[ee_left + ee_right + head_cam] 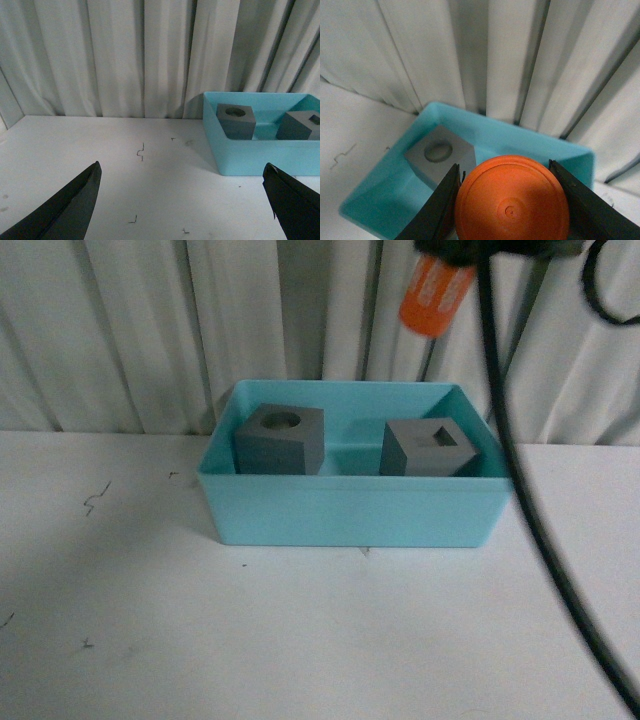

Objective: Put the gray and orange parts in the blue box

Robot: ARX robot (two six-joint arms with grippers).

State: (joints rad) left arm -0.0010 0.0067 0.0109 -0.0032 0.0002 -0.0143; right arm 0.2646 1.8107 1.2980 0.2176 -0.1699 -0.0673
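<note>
The blue box stands on the white table at centre. Inside it sit two gray cubes: one with a round recess on the left and one with a square recess on the right. My right gripper is at the top edge of the front view, high above the box's back right part, shut on the orange cylinder. In the right wrist view the cylinder's round end fills the jaws above the box and the round-recess cube. My left gripper is open and empty, left of the box.
A pleated white curtain hangs close behind the table. A black cable runs down from the right arm across the box's right end. The white table shows small dark scuff marks on its left part.
</note>
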